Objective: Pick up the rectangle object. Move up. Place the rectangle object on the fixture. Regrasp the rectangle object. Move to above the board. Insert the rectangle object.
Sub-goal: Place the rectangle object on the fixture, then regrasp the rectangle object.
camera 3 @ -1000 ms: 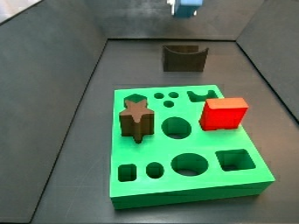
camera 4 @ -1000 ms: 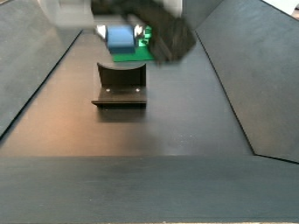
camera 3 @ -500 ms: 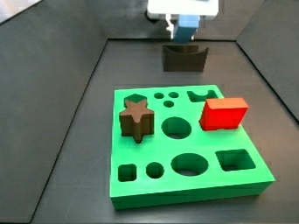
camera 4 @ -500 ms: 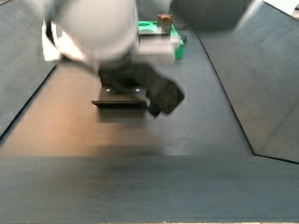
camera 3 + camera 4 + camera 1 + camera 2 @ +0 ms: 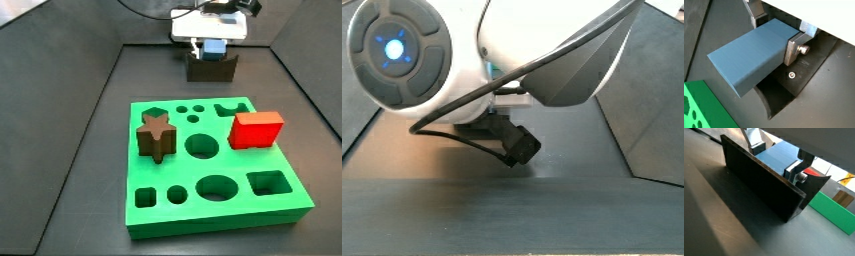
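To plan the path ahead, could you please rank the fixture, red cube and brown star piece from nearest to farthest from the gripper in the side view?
1. Fixture: directly under the gripper, at the far end.
2. Red cube: on the board's right side.
3. Brown star piece: on the board's left side, slightly farther.

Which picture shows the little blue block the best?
A wrist view shows the rectangle object best: big and clear, held in the gripper over the fixture. Another wrist view shows just its top; a side view shows a sliver; the last hides it.
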